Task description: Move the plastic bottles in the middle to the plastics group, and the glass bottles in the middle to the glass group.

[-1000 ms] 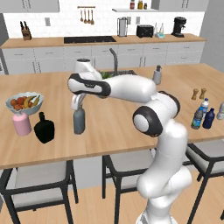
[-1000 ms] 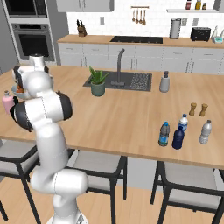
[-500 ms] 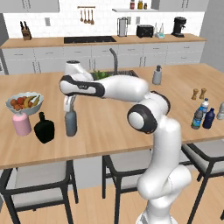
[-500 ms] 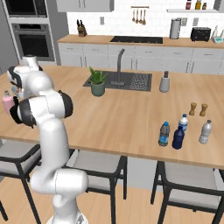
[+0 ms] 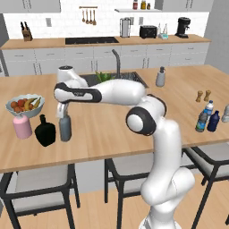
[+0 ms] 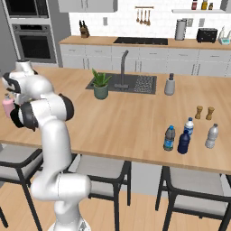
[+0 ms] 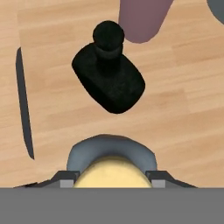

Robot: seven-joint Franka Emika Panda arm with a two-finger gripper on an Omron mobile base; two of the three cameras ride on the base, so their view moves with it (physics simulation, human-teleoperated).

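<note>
My gripper (image 5: pixel 63 114) is shut on the neck of the grey-blue glass bottle (image 5: pixel 65 128), upright at or just above the counter, right beside the squat black bottle (image 5: pixel 45 131) and near the pale pink bottle (image 5: pixel 21 126). In the hand view the bottle's tan cap (image 7: pixel 111 171) sits between my fingertips (image 7: pixel 65 177), with the black bottle (image 7: pixel 108 79) and pink bottle (image 7: pixel 142 17) just beyond. At the far right, a navy bottle (image 6: pixel 183 142) and a clear blue-labelled bottle (image 6: pixel 169 138) stand by a small water bottle (image 6: pixel 189 127) and a pale greyish bottle (image 6: pixel 210 136).
A fruit bowl (image 5: pixel 24 104) stands just behind the pink bottle. Two brown shakers (image 6: pixel 204 113) stand behind the plastic bottles. A potted plant (image 6: pixel 101 84), the sink faucet (image 6: pixel 122 67) and a soap dispenser (image 6: pixel 169 85) line the counter's back. Stools stand below the front edge.
My gripper has carried the grey-blue bottle leftward and slightly down, from mid-counter to right beside the black bottle. The other bottles have not moved.
</note>
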